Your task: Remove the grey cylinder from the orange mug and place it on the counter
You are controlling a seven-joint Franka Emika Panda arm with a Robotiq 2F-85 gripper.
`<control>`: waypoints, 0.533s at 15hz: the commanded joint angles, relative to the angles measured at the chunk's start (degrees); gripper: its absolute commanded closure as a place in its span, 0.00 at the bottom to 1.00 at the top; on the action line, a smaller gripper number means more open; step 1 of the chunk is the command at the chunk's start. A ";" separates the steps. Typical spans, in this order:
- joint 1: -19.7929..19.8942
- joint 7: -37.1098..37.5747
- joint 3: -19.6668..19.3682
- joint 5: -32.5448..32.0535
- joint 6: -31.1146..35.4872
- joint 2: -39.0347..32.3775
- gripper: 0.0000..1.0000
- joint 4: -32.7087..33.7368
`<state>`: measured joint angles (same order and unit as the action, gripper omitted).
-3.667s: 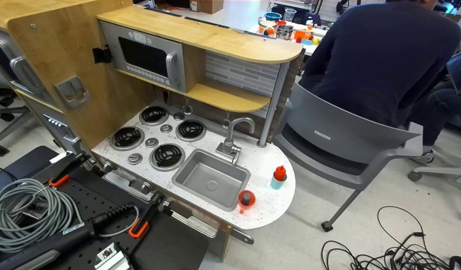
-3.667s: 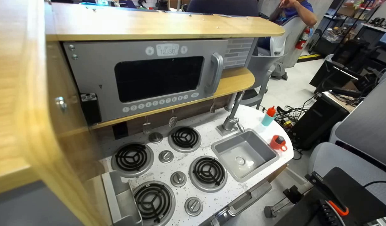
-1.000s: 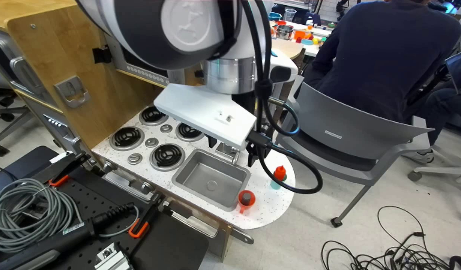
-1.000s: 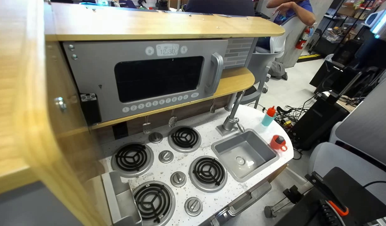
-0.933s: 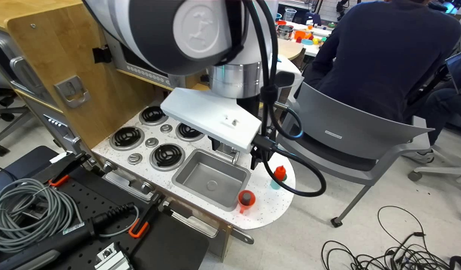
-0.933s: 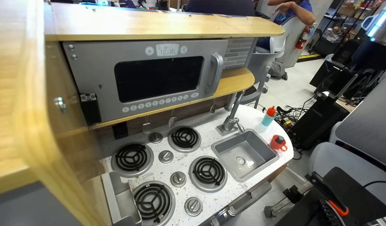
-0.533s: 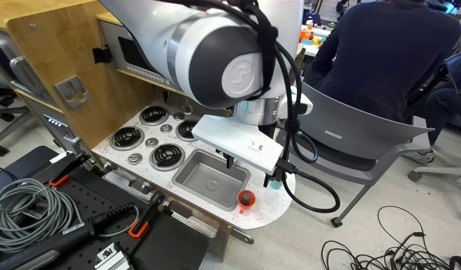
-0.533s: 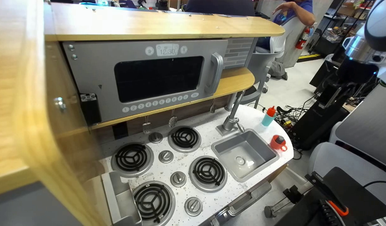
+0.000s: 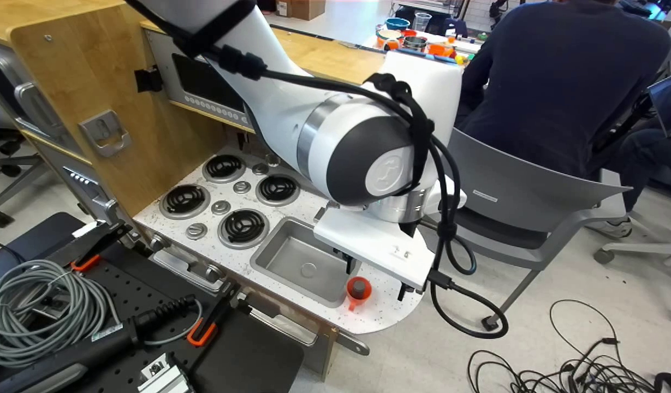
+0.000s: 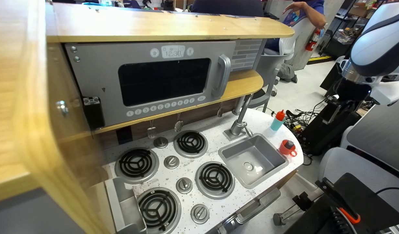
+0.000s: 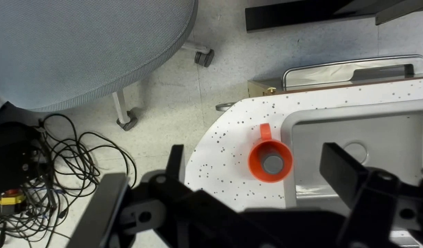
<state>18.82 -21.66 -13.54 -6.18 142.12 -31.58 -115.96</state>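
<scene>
Wrist view: claw [image 11: 256, 163] spread apart, cylinder [image 11: 272, 164] inside the mug [image 11: 255, 165].
Mug stands just beside the sink [image 11: 316, 148], near the desk's [image 11: 228, 165] rounded edge; in an exterior view the microwave [image 10: 165, 83] display [image 10: 172, 52] reads 12:30 above a row of numbered keys [image 10: 167, 105].

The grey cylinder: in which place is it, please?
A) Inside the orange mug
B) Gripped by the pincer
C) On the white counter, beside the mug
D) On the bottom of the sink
A, because in the wrist view the round end of the grey cylinder shows within the rim of the orange mug.
</scene>
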 commanded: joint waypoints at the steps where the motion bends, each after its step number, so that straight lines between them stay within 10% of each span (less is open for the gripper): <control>1: 2.48 -1.69 1.61 -0.74 0.84 -4.57 0.00 4.15; 8: 3.06 -1.24 2.24 -1.05 0.66 -12.35 0.00 9.48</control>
<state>20.58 -22.83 -12.54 -6.18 142.12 -39.74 -110.19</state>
